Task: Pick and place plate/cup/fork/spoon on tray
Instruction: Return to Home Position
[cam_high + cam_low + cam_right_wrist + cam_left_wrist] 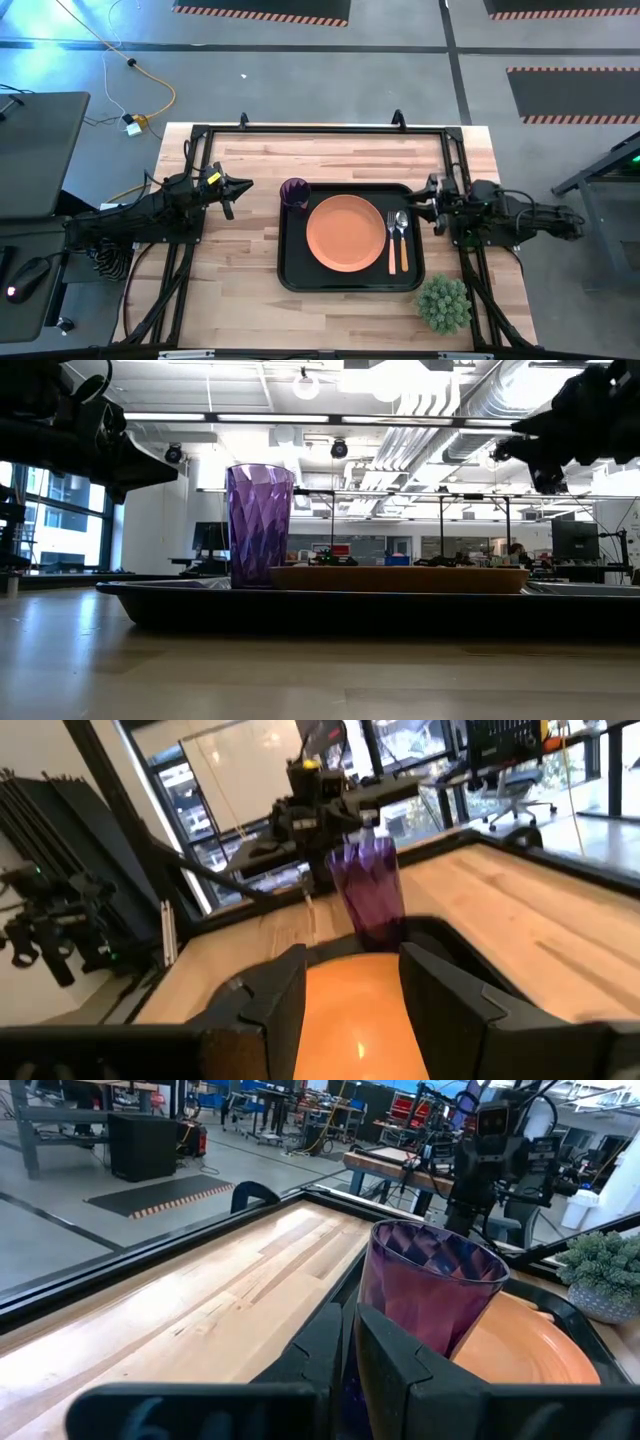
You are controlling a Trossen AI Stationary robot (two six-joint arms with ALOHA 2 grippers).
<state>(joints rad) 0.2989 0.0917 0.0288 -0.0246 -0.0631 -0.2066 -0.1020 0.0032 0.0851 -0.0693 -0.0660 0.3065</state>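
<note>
The black tray point(290, 280) lies mid-table. On it rest the orange plate point(345, 232), the purple cup point(294, 192) upright at its far left corner, and the fork point(391, 240) and spoon point(402, 240) side by side to the right of the plate. My left gripper point(245, 186) hovers level to the left of the tray, shut, pointing at the cup point(430, 1295) with a gap between them. At the tray's right edge my right gripper point(425, 203) hovers level and open, looking over the plate point(345, 1020) toward the cup point(368, 895). Nothing is between its fingers.
A small green potted plant point(443, 303) stands on the table just off the tray's near right corner. A black frame point(320, 130) runs along the table's far edge and sides. Bare wood lies left of the tray and along the near edge.
</note>
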